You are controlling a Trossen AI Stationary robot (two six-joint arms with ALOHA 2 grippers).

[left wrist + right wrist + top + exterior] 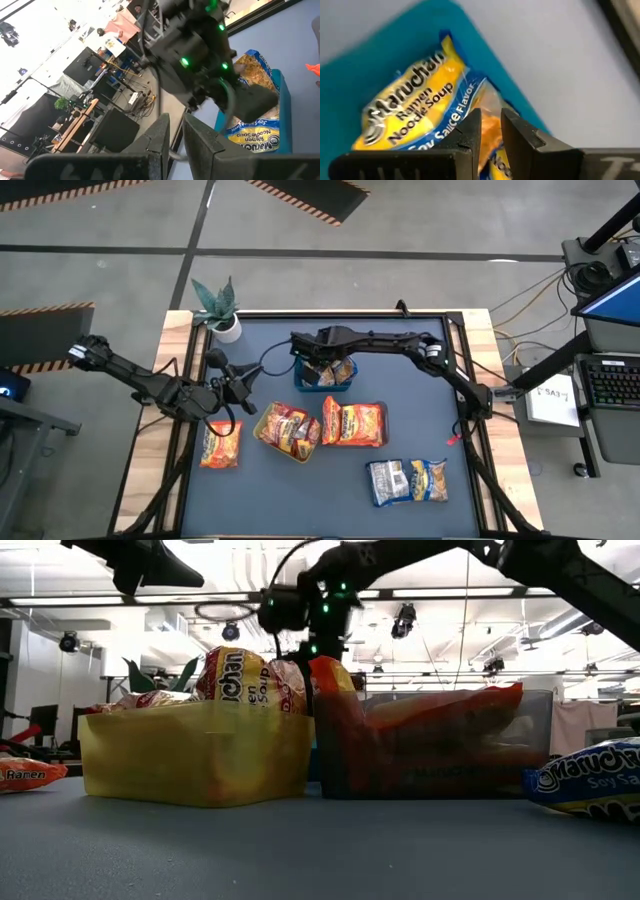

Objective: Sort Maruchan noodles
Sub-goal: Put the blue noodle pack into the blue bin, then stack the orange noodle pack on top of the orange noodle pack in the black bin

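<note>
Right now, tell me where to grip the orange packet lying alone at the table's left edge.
Come straight down on the orange packet. It lies flat on the mat with nothing on it, so pinch one crinkly short end seam, where the gripper can close on thin plastic.

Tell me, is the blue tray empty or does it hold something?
Not empty. The blue tray holds a blue-and-yellow noodle packet, and the right hand hangs just above it.

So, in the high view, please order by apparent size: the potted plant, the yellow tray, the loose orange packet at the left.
1. Yellow tray, largest.
2. and 3. Potted plant and orange packet look alike; I would not rank them.
</note>
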